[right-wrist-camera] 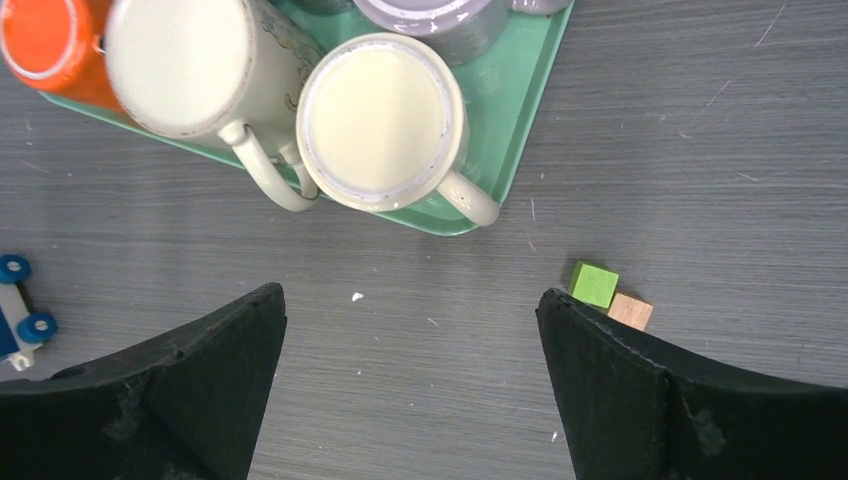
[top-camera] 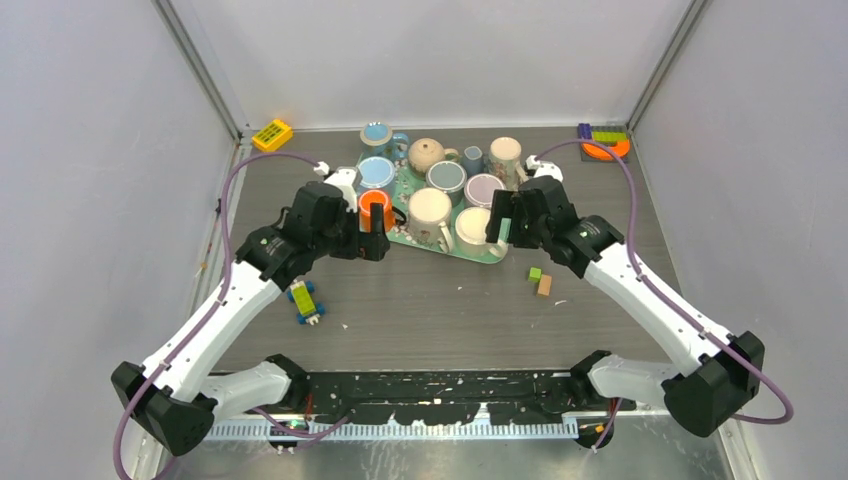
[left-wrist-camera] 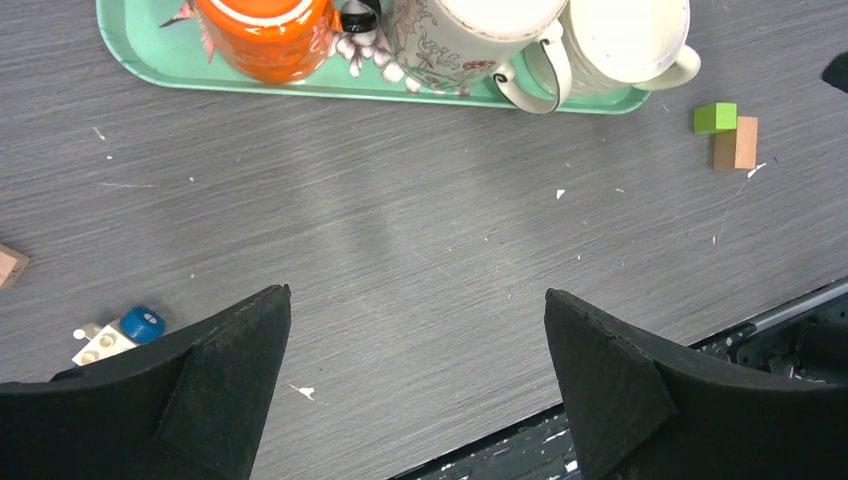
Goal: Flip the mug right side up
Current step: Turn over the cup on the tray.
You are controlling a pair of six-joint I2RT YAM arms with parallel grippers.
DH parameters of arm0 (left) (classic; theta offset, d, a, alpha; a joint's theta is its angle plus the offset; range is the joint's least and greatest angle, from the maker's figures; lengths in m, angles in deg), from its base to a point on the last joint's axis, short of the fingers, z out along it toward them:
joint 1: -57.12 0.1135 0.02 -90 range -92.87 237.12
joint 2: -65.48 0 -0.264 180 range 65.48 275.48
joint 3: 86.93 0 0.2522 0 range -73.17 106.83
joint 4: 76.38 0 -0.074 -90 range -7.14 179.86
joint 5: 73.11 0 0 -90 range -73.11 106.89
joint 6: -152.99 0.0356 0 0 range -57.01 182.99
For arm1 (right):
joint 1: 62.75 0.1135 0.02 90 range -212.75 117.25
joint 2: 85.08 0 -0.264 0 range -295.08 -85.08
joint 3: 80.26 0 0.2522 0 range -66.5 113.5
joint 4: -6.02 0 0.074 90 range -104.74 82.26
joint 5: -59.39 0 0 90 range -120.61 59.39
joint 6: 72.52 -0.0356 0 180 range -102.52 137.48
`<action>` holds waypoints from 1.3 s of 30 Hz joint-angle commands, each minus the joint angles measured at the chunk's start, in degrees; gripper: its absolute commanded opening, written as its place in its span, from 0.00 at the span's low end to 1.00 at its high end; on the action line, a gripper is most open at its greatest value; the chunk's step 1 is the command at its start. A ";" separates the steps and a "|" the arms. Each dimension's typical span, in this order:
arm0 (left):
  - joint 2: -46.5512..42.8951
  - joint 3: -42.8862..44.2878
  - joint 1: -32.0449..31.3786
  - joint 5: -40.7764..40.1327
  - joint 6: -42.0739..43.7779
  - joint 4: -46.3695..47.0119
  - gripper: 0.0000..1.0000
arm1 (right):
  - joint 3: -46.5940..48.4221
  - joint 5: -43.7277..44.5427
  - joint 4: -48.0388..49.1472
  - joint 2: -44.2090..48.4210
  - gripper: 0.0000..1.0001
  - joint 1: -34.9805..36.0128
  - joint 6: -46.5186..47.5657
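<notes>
Both arms reach from their bases at 6 o'clock, elbows bowed outward, wrists angled in toward the near edge of the tray (top-camera: 398,236). The left pincer (left-wrist-camera: 415,300) hangs over bare desk (top-camera: 440,310) just short of the tray's near left side, its fingers spread wide and holding nothing. The right pincer (right-wrist-camera: 410,295) hangs the same way by the tray's near right corner, also spread wide and holding nothing.

The one green tray sits toward 12 o'clock and carries ten cups and mugs, packed close together. Three stand along its near edge: an orange mug (left-wrist-camera: 270,35) at the left, a flowered mug (right-wrist-camera: 185,60) in the middle and a cream mug (right-wrist-camera: 375,115) at the right corner, with its handle pointing toward 4 o'clock. The cream mug and the flowered mug each show a flat pale disc on top, seemingly a base, so they appear to stand upside down.

There are two loose blocks, a green block (right-wrist-camera: 594,283) touching a tan block (right-wrist-camera: 631,311), at 4 o'clock from the cream mug. One toy car (top-camera: 305,300) lies at 8 o'clock from the tray, under the left arm. One yellow brick (top-camera: 272,134) sits in the far left corner and one stack of bricks (top-camera: 605,143) in the far right.

Walls close the left, right and far sides. The open room is the wide strip of desk between the tray and the arm bases.
</notes>
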 commanded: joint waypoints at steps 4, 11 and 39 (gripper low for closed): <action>-1.58 -0.51 0.10 1.72 0.93 0.65 1.00 | -3.21 -1.19 7.05 -3.27 1.00 -0.36 3.11; -1.26 -0.30 0.06 2.37 0.96 0.55 1.00 | -3.40 -4.78 13.58 -11.14 0.98 -2.16 11.30; -2.04 -1.69 0.07 3.49 0.77 -0.76 1.00 | -5.35 -3.31 20.46 -22.04 0.86 5.67 7.20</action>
